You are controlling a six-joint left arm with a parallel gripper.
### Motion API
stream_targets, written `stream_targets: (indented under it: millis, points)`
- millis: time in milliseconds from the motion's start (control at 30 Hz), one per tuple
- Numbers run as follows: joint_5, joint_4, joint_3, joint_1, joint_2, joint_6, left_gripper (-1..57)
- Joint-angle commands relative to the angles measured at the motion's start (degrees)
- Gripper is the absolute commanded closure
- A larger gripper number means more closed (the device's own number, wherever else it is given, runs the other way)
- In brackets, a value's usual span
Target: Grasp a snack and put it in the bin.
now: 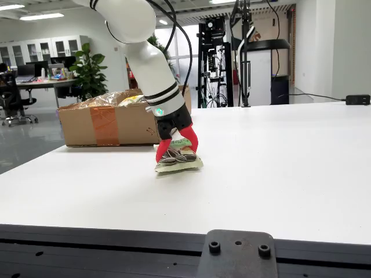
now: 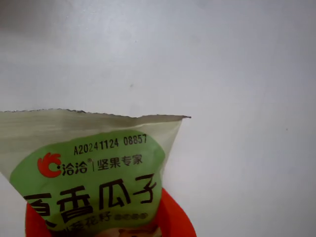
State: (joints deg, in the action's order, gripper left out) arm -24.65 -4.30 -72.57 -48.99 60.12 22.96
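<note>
In the side view my gripper [image 1: 177, 153] points down at the white table [image 1: 278, 168], its red fingers [image 1: 163, 149] closed on a pale green sunflower-seed snack packet [image 1: 179, 164]. The packet's lower edge sits at or just above the table surface; I cannot tell which. In the view that rides on the gripper, the snack packet [image 2: 94, 168] fills the lower left with its serrated top edge up, and a red finger [image 2: 175, 219] shows behind it. The cardboard box [image 1: 110, 124] that serves as the bin stands behind and to the left of the gripper.
The box holds shiny snack packets [image 1: 113, 98] heaped up to its rim. A black mounting plate [image 1: 237, 255] sits at the table's near edge. Racks and desks stand beyond the table's far edge.
</note>
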Motion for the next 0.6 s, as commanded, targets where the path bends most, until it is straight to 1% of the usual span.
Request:
stream_targets:
  millis: [33,267,433,600]
  points:
    - [-0.66,-0.16,-0.13,-0.18,-1.09,-2.58,35.1]
    - [-1.65,-0.38,-0.17,-0.35,-3.14,-6.19,39.4]
    - [-2.73,-0.97,-0.08,-0.56,-4.3,-9.17,40.9]
    - [-2.85,-1.82,-0.04,0.33,-7.59,-14.73,41.7]
